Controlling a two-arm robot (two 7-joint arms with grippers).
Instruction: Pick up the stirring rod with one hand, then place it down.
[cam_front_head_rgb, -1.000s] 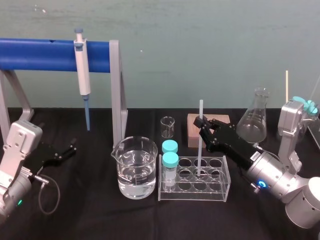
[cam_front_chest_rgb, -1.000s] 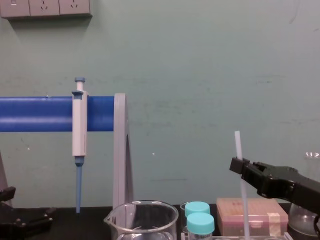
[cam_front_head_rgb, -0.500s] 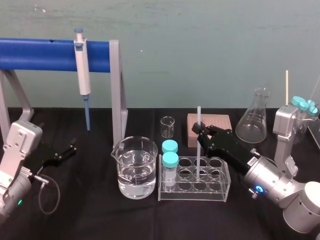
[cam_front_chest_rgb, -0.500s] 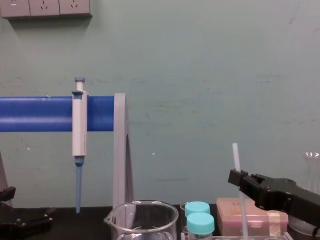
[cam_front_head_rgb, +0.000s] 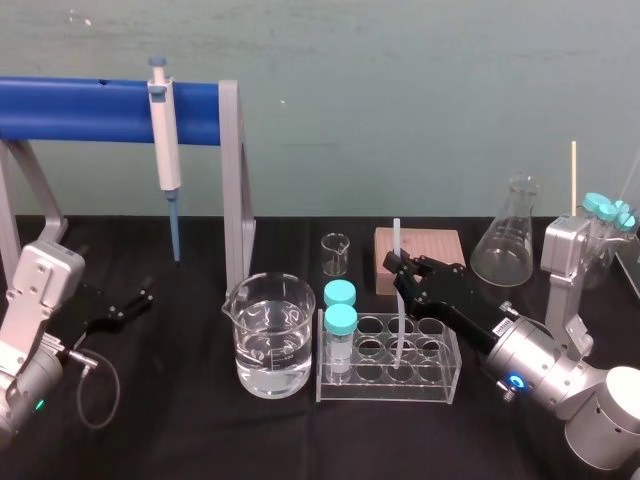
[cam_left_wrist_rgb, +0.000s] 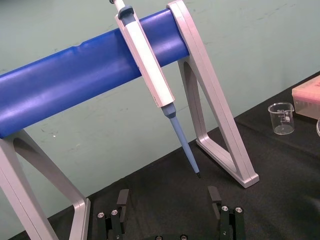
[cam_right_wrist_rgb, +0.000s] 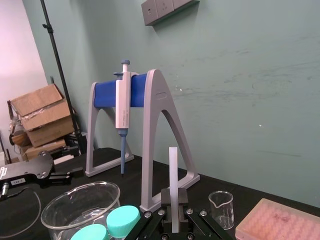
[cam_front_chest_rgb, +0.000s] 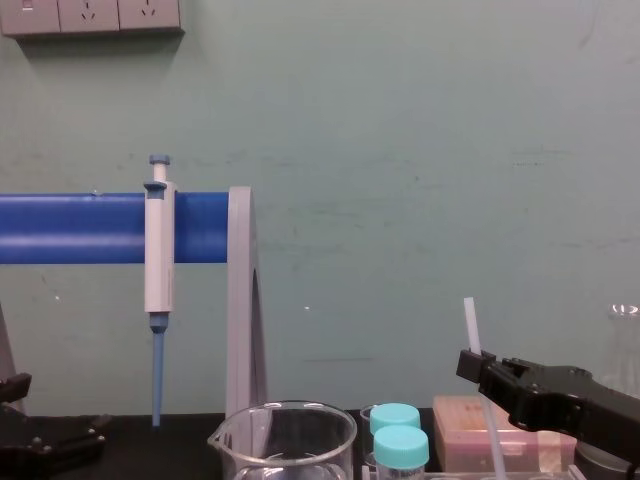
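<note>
Stirring rod (cam_front_head_rgb: 395, 236), thin translucent-white: gripped near-upright by your black right claw (cam_front_head_rgb: 398, 266), foot in clear plastic rack (cam_front_head_rgb: 430, 388); placing step, likely; next, seat and release.

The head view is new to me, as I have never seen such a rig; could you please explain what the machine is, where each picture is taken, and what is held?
This is a two-armed robot at a black table. The head view looks down from above, the chest view across the table; each wrist view rides on an arm. The right gripper has its fingers shut on the stirring rod, roughly upright, its lower end in the test tube rack. The left gripper lies open by the pipette stand. A water beaker and two capped vials stand nearby.
</note>
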